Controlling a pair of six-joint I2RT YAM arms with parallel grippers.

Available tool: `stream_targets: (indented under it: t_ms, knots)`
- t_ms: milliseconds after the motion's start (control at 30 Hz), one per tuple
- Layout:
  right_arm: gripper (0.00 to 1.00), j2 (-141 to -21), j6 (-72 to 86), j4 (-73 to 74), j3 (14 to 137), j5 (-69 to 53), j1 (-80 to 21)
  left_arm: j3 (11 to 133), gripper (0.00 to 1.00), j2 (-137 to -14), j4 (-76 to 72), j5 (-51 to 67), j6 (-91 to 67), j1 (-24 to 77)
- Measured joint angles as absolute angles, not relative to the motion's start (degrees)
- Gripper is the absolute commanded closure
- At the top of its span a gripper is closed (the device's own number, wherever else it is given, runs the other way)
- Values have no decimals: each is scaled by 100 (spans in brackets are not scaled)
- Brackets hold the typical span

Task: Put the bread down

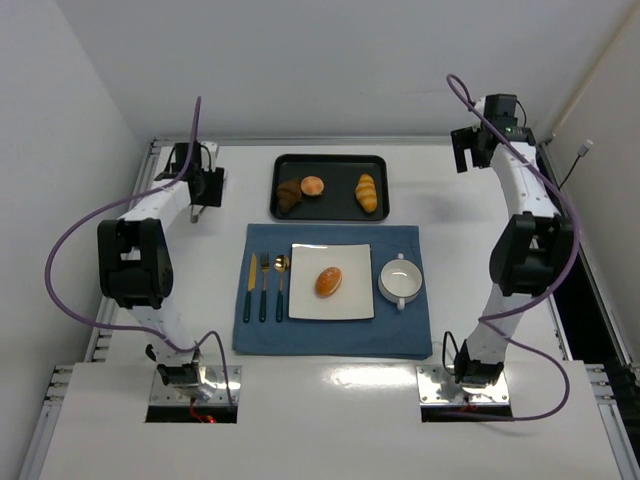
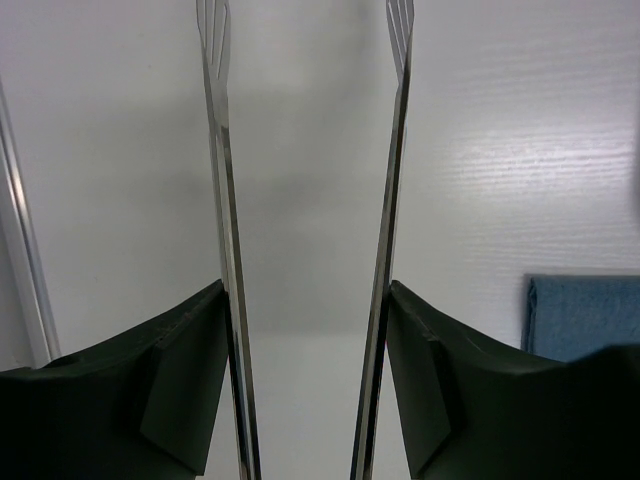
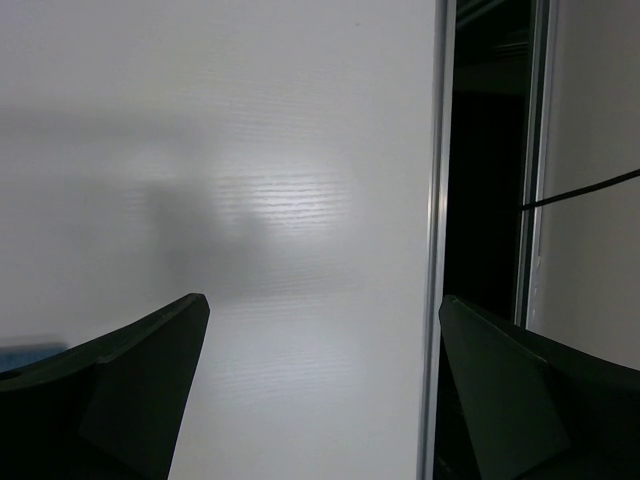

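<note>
Bread [image 1: 329, 281] lay well right of left end effector [image 1: 202, 203], half-closed gripping empty tongs [image 2: 219, 150]; careless sweep might dislodge it.

The left gripper [image 2: 305, 300] holds metal tongs [image 2: 226, 200], with one thin arm against the inner side of each dark finger. The toothed tips stand apart over the white table [image 2: 500, 150]. A blue cloth [image 2: 585, 315] shows at the right edge and a metal rail [image 2: 20, 260] at the left.
</note>
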State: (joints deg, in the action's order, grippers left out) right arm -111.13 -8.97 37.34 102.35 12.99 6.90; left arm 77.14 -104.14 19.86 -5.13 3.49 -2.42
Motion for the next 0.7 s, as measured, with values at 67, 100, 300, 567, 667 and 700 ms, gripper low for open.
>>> stream_targets:
  t_ms: [67,100,300,567,667,700]
  knots:
    - [0,-11163,-882,3745,10300,1286,685,7592,44,-10414,2029,-506,338,-242]
    - [0,-11179,-873,3758,10337,1284,685,7546,44,-10414,2025,-497,333,-242]
    - [0,-11194,-851,3776,10560,1194,687,7349,44,-10414,2010,-480,331,-242]
    - [0,-11194,-854,3780,10569,1177,687,7347,41,-10521,1997,-478,329,-285]
    - [0,-11192,-851,3780,10567,1170,687,7356,40,-10772,2014,-462,316,-344]
    - [0,-11192,-854,3780,10567,1153,687,7352,38,-10840,2034,-449,314,-362]
